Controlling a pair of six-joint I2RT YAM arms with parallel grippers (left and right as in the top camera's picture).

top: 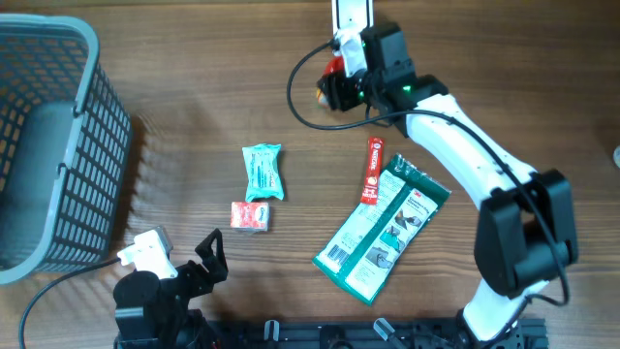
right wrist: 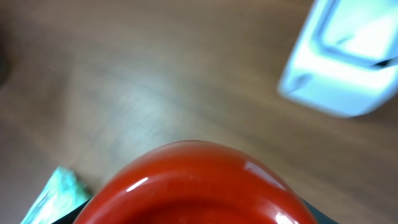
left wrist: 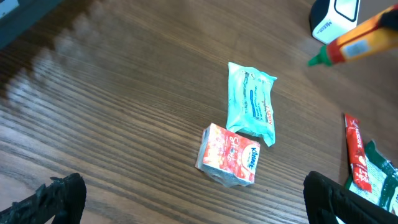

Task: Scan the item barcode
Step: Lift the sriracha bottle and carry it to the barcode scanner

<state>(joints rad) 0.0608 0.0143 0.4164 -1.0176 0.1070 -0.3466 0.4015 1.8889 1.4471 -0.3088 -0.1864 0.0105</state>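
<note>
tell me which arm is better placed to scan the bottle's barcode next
Right. The right fingers hold the orange bottle close to the white scanner at the far side of the table. The left fingers are open and empty at the near edge, away from both.

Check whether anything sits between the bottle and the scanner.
Nothing visible does. The right gripper holds the bottle close to the scanner. In the right wrist view, only bare table shows between the two.
</note>
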